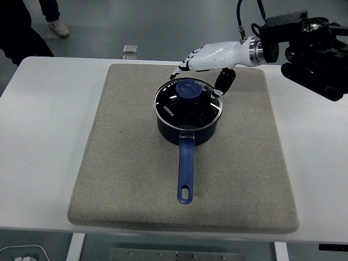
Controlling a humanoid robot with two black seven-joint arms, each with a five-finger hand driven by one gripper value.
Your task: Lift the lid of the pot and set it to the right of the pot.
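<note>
A dark blue pot (pixel 187 126) with a long blue handle (pixel 185 171) pointing toward me sits on a beige mat (pixel 125 163). Its glass lid (pixel 188 103) with a blue knob (pixel 190 88) rests on the pot. My right hand (pixel 204 68), white with black finger joints, hovers just behind and above the knob, fingers spread and pointing left, thumb hanging down at the lid's right rim. It holds nothing. The left arm is out of view.
The mat covers most of the white table (pixel 43 141). A person's shoe (pixel 58 27) and a dark trouser leg show on the floor at top left. A small grey object (pixel 130 50) lies on the floor beyond the table's far edge.
</note>
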